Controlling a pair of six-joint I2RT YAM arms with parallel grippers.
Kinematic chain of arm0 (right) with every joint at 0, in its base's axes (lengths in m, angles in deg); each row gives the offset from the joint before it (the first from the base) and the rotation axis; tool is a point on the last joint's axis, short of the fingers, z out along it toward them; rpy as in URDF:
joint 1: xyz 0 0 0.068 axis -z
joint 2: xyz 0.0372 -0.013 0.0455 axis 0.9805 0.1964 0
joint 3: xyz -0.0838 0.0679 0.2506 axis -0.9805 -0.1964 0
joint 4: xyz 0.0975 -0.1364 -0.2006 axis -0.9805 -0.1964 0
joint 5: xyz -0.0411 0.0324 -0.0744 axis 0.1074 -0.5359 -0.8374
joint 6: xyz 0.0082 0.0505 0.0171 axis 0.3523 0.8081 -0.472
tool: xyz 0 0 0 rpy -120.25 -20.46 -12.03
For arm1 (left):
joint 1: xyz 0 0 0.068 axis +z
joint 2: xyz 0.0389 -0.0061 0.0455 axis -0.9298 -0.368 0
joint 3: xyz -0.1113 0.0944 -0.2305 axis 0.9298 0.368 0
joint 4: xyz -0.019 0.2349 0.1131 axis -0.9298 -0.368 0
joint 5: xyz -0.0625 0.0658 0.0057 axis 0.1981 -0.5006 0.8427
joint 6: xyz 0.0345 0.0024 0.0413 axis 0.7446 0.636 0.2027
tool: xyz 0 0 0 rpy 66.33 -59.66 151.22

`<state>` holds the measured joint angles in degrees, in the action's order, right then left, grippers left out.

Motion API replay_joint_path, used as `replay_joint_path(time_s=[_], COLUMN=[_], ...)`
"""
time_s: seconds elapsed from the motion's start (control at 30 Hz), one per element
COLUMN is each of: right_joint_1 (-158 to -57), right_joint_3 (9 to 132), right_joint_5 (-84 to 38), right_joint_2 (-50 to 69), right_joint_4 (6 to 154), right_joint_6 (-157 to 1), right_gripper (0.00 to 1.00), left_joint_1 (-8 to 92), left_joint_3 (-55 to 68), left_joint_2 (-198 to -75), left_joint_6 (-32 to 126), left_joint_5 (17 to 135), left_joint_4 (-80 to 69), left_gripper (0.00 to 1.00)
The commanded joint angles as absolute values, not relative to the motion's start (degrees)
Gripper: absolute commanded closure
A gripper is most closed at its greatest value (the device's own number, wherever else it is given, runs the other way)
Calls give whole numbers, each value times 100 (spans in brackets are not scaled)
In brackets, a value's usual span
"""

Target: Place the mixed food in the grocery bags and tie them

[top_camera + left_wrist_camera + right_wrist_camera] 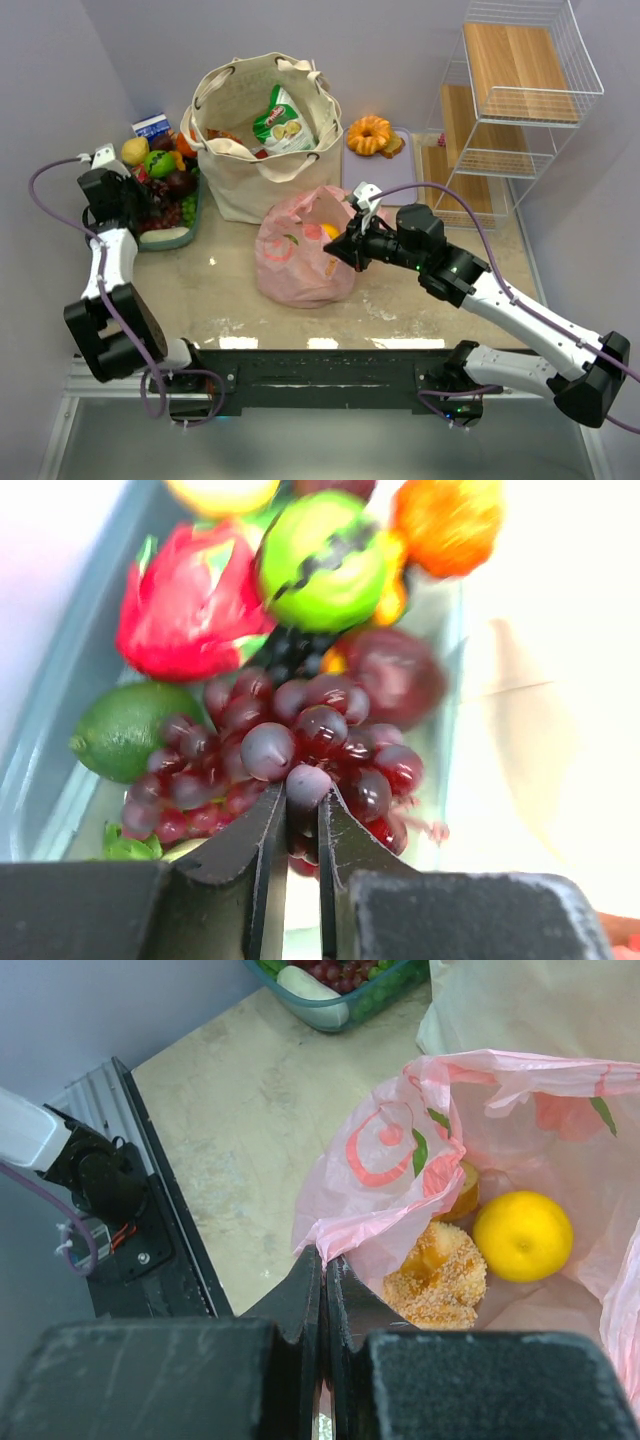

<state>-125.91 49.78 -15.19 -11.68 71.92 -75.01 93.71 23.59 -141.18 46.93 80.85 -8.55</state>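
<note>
My left gripper (303, 802) is shut on one grape of a dark red grape bunch (290, 735) lifted just above the teal fruit tray (172, 240). My right gripper (325, 1260) is shut on the rim of the pink plastic bag (390, 1175), holding its mouth open. Inside that bag lie a crumbed golden pastry (437, 1275) and a yellow round fruit (523, 1235). The cream canvas tote (262, 165) stands open behind the pink bag (295, 265), with a green snack packet (283, 122) sticking up in it. An orange ring cake (369, 134) rests on a pale board (400, 175) to the tote's right.
The tray holds a lime (125, 730), a red dragon fruit (190, 605), a small watermelon (320, 560) and an orange fruit (450, 520). A blue carton (152, 126) stands behind the tray. A white wire shelf rack (510, 90) fills the back right corner.
</note>
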Motion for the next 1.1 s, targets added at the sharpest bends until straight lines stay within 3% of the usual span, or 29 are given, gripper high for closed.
replay_joint_path(time_s=[0.0,0.27,0.47,0.8,1.07], right_joint_1=[-12613,-12613,-12613,-12613,-12622], right_joint_3=[5260,5454,5357,5313,5331], right_joint_5=[-1411,-463,-84,-171,-206], right_joint_2=[-1216,-1138,-1155,-1067,-1032], right_joint_4=[7305,7498,7568,7603,7595], right_joint_6=[-7501,-7624,-7765,-7660,-7642], right_gripper=[100,100,100,100,100], left_joint_1=[8942,7609,6825,5533,3091], left_joint_3=[2480,2639,2192,1549,1611], left_joint_2=[-13045,-11165,-10653,-11056,-12049], left_joint_6=[4870,5186,5266,4484,5063], left_joint_5=[7642,7974,9071,10611,9417], left_joint_4=[-590,-564,-731,-73,279], left_gripper=[100,100,100,100,100])
